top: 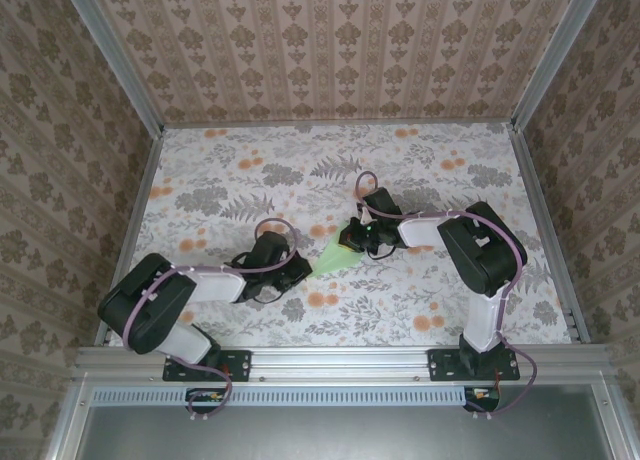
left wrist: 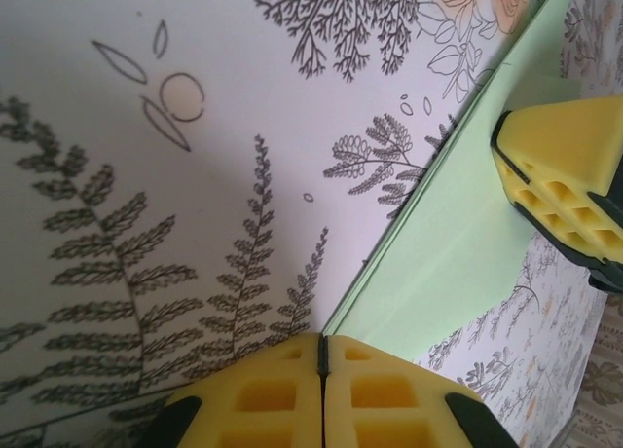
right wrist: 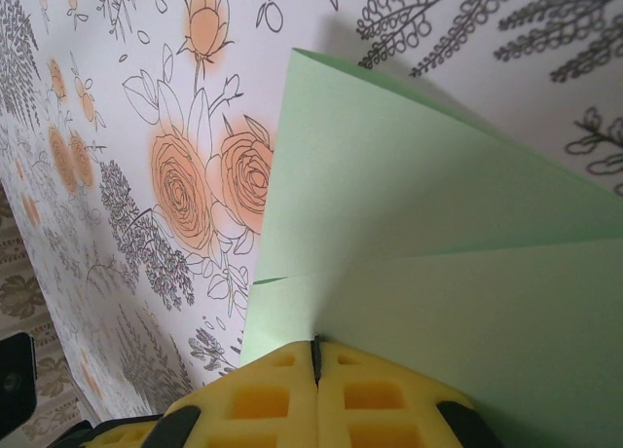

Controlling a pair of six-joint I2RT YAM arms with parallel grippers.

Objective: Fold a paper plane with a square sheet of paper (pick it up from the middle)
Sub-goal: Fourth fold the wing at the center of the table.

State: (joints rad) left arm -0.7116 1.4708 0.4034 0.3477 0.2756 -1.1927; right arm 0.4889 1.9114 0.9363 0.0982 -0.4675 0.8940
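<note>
Yellow foam-padded fingers of the left gripper are pressed flat together. The narrow tip of the pale mint-green paper plane, a pointed dart of folded paper, runs straight into their seam and is pinched there. The right gripper has its yellow fingers closed the same way on the wide end, where two green layers spread beyond the pads. The paper plane sits near the middle of the table, slightly toward its near edge, over the orange-and-grey floral tablecloth. Its tip points toward the near left corner.
</note>
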